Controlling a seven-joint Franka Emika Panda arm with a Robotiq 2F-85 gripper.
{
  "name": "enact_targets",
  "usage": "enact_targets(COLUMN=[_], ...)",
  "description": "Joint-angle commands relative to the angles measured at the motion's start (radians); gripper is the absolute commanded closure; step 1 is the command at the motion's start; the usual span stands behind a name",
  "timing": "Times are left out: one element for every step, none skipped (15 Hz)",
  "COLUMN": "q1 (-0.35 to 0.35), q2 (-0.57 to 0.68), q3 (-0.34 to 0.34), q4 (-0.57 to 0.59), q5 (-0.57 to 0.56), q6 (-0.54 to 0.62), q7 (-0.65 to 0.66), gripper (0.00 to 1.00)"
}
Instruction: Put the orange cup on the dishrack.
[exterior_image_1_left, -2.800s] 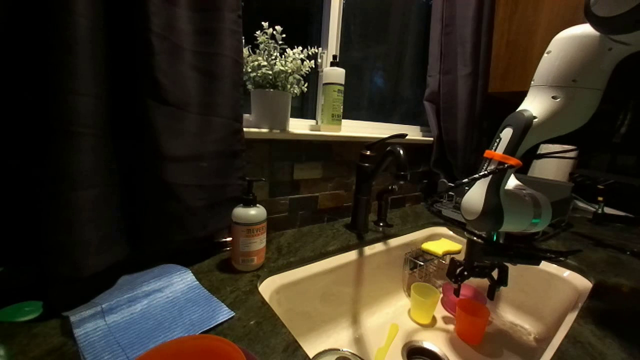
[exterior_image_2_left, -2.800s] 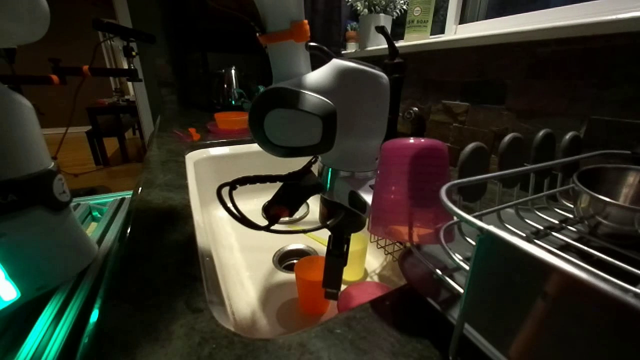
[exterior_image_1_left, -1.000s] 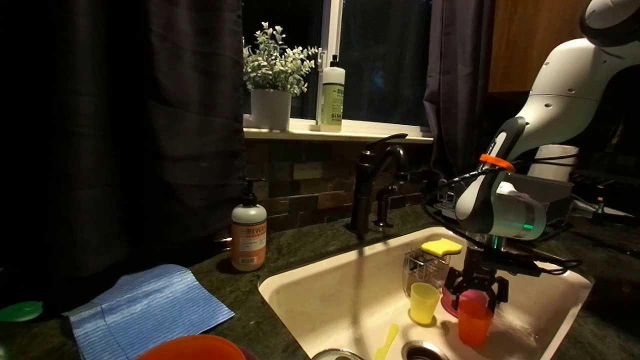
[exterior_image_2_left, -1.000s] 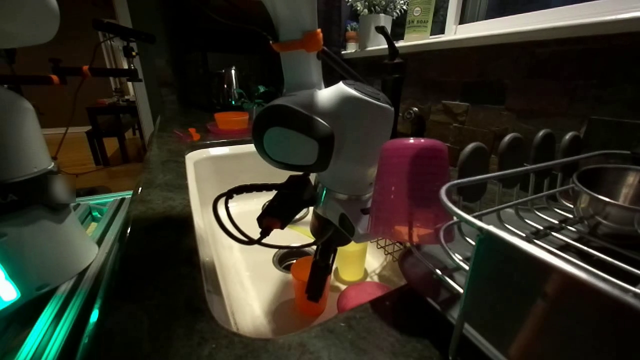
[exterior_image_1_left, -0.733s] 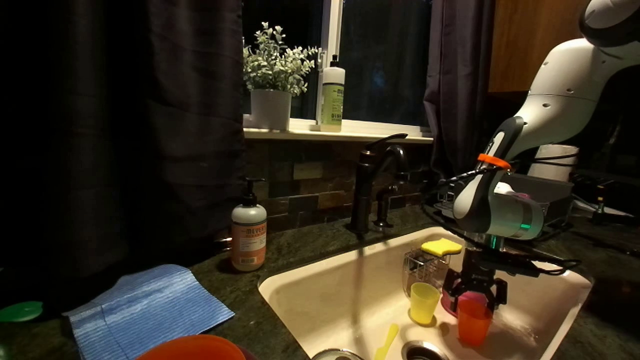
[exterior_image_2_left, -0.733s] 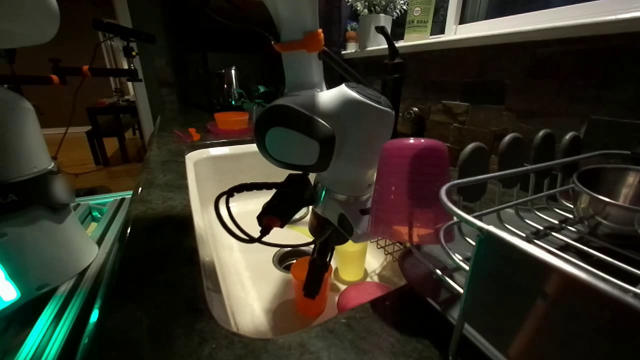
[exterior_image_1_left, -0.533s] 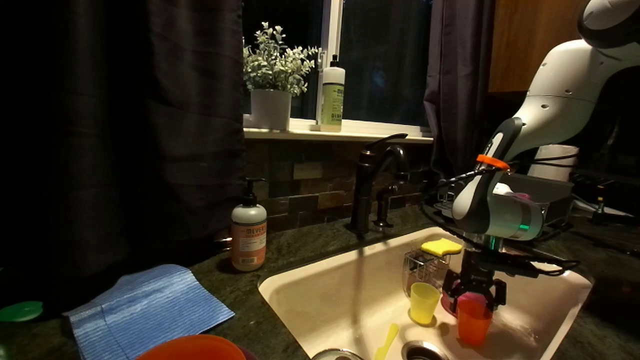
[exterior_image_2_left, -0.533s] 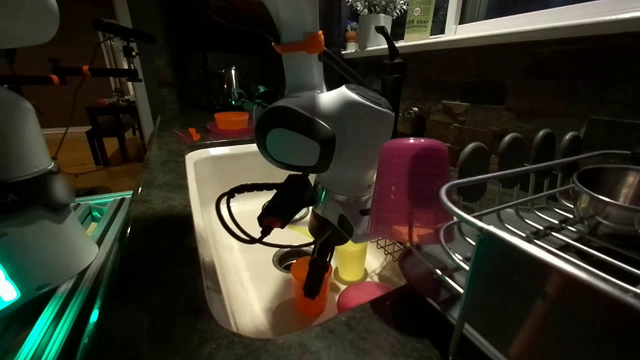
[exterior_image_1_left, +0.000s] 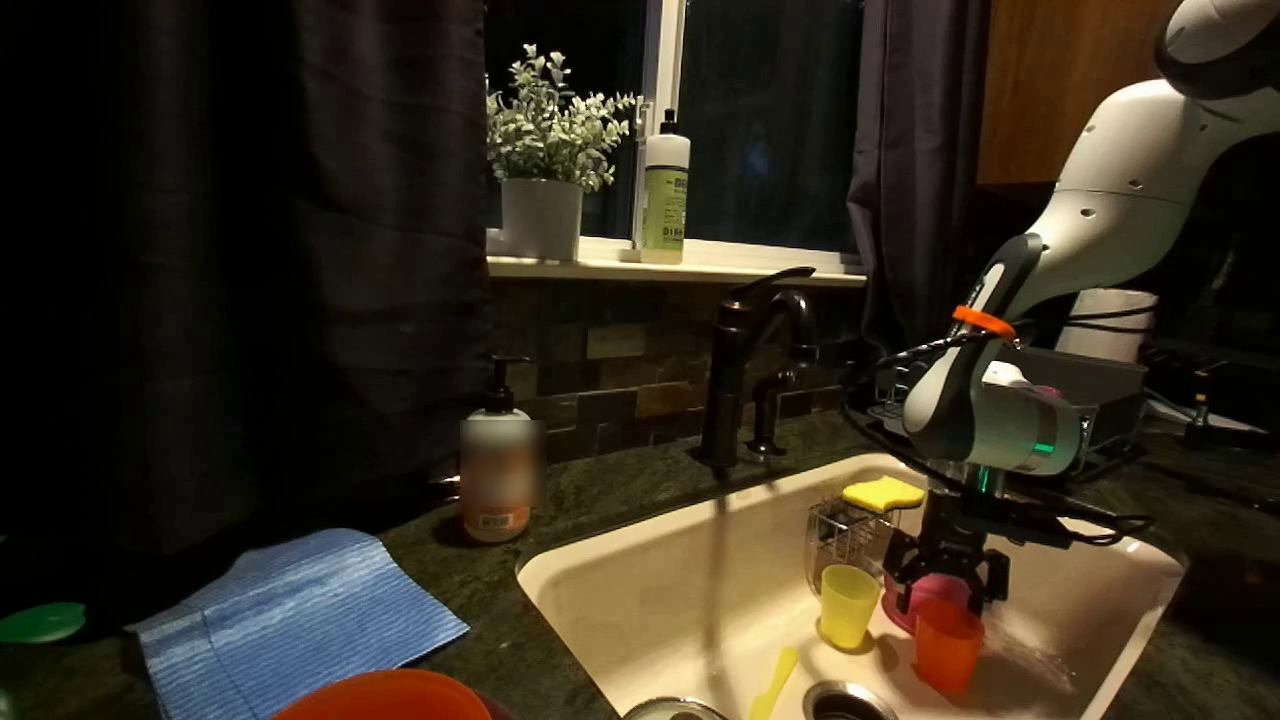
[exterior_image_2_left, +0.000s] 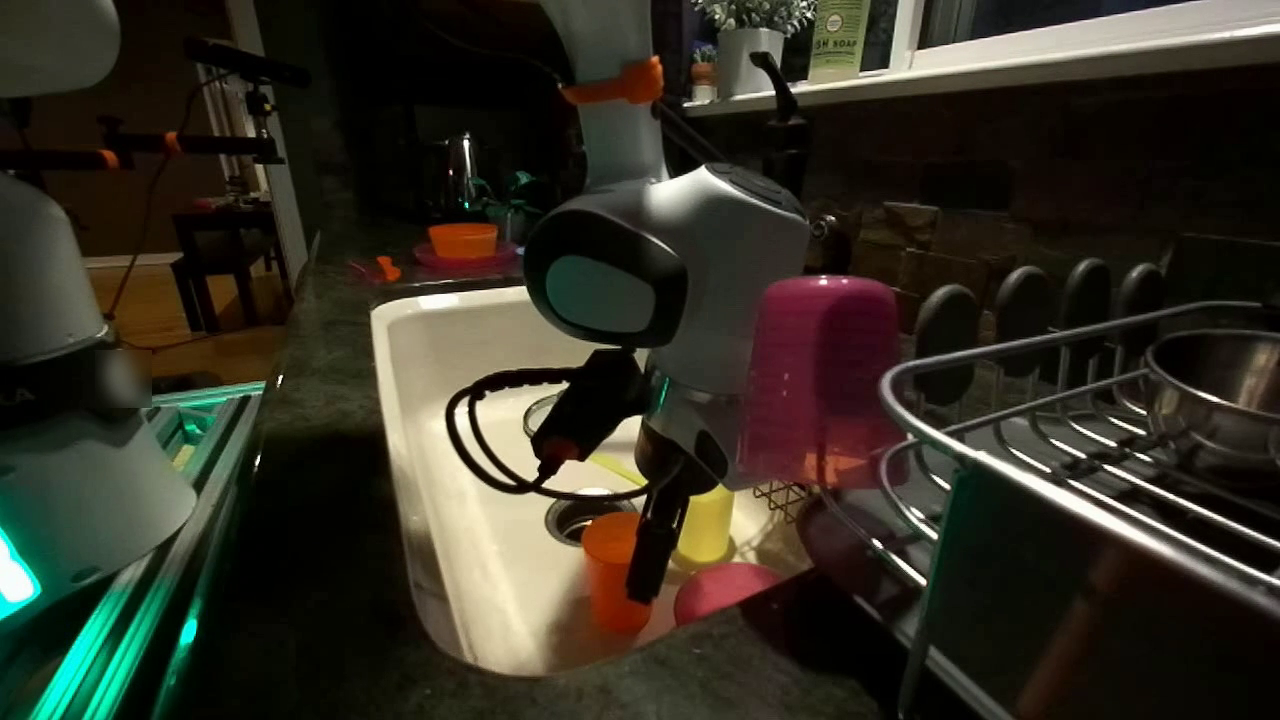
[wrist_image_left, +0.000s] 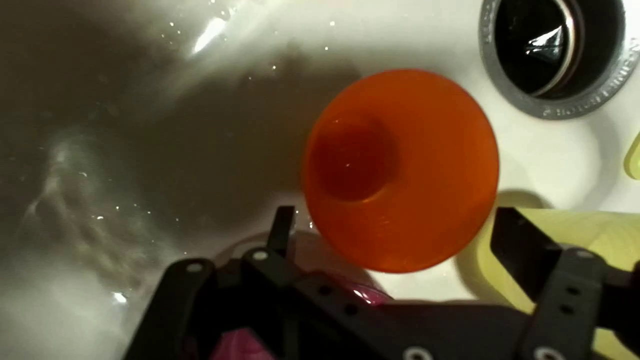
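Observation:
The orange cup (exterior_image_1_left: 950, 655) stands upright in the sink, also seen in an exterior view as the orange cup (exterior_image_2_left: 605, 570). From above, the wrist view looks into the orange cup (wrist_image_left: 405, 165). My gripper (wrist_image_left: 395, 218) is open, its fingertips apart to either side of the cup's near edge, with visible gaps. Beside the cup's rim, the gripper (exterior_image_1_left: 945, 602) hangs on the pink dish's side; one finger (exterior_image_2_left: 655, 560) overlaps the cup in an exterior view. The dishrack (exterior_image_2_left: 1050, 560), dark with silver wire rails, stands on the counter beyond the sink.
Close to the cup are a yellow cup (exterior_image_1_left: 848, 607) and a pink dish (exterior_image_2_left: 728, 590). A wire caddy (exterior_image_1_left: 845, 535) with a yellow sponge (exterior_image_1_left: 883, 493) hugs the sink wall. A pink cup (exterior_image_2_left: 825, 380) hangs upside down at the rack; a metal pot (exterior_image_2_left: 1225, 400) sits in it.
My gripper has come down beside the orange cup, then shifted back slightly toward the pink dish in the last half second. The cup has moved a little; the jaws have stayed open.

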Motion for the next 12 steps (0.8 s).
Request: enact_targets(q1=[-0.019,-0.024,-0.026,-0.027,-0.028,-0.028,-0.03,-0.032,-0.032,-0.033,-0.034,-0.034], q2=[0.032,0.038,0.047,0.056,0.064,0.07,0.076,0.081,0.085,0.089,0.092,0.095], q3=[0.01,0.014,0.015,0.015,0.013,0.013,0.014,0.016,0.017,0.017,0.018,0.018], q4=[0.034,0.039,0.045,0.051,0.058,0.063,0.068,0.073,0.076,0.081,0.085,0.089], q5=[0.033,0.033,0.031,0.03,0.029,0.03,0.03,0.031,0.032,0.033,0.034,0.035], q6=[-0.033,-0.038,-0.043,-0.051,-0.061,-0.069,-0.077,-0.082,-0.087,-0.097,-0.103,-0.112], q7=[-0.051,-0.061,-0.068,-0.074,-0.081,-0.087,-0.094,-0.1,-0.104,-0.109,-0.115,-0.118], gripper=[0.0,0.0,0.0,0.0,0.0,0.0,0.0,0.0,0.0,0.0,0.0,0.06])
